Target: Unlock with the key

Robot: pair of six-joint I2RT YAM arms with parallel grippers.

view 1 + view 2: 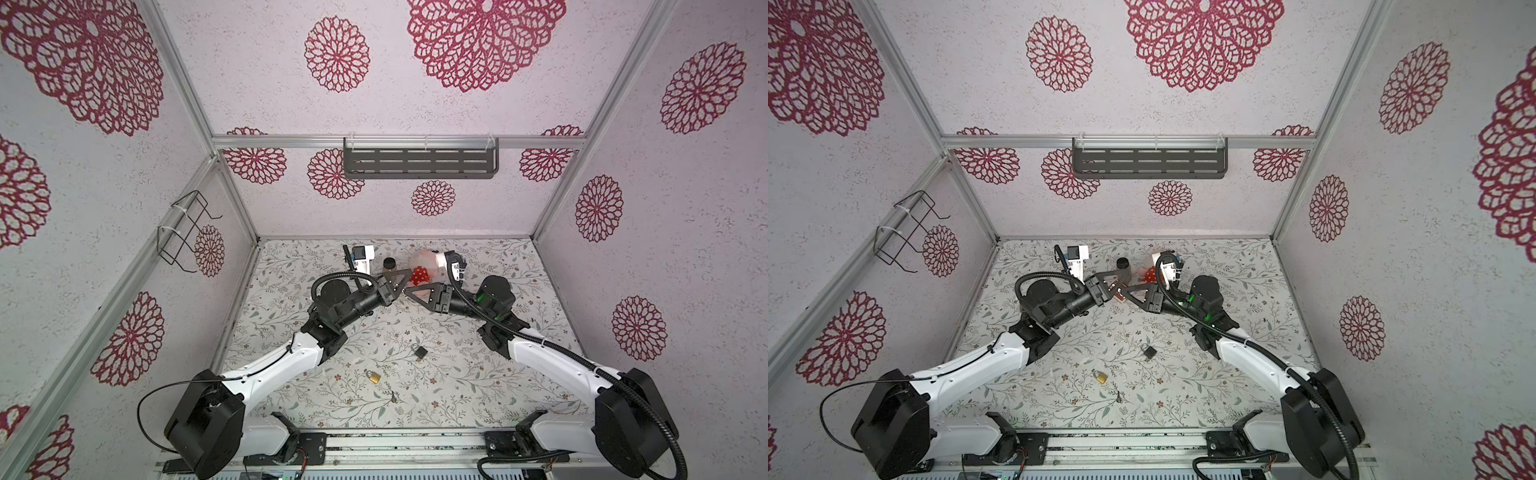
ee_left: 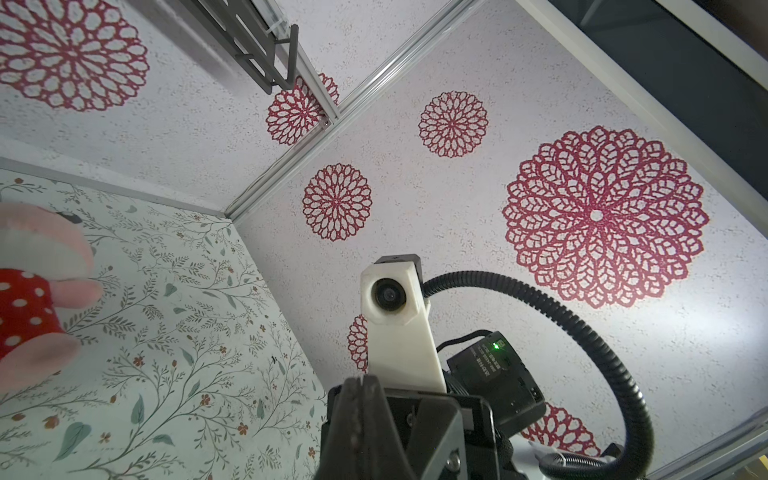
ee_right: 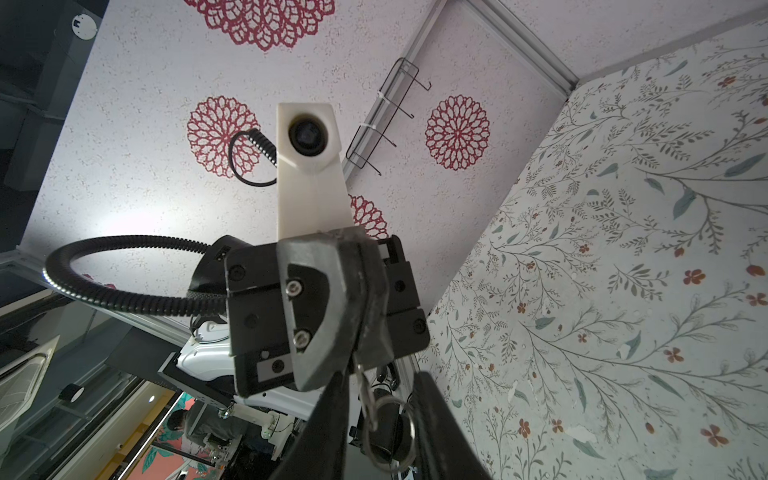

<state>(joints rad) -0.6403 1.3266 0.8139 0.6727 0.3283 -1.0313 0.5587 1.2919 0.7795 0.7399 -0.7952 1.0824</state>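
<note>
camera layout: one overhead stereo pair, two wrist cameras facing each other.
both top views look steeply down from above the arm bases [image 1: 203,424], distant, spanning table [image 1: 457,374] to back wall [image 1: 374,216]. close in, the left wrist view faces the right wrist camera [image 2: 388,296]; the right wrist view faces the left wrist camera [image 3: 308,135]; all share the table.

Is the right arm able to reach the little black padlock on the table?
Probably yes. The small black padlock lies in the open with nothing on it, closer to the arm's base than the right gripper, which needs to pull back and come down.
</note>
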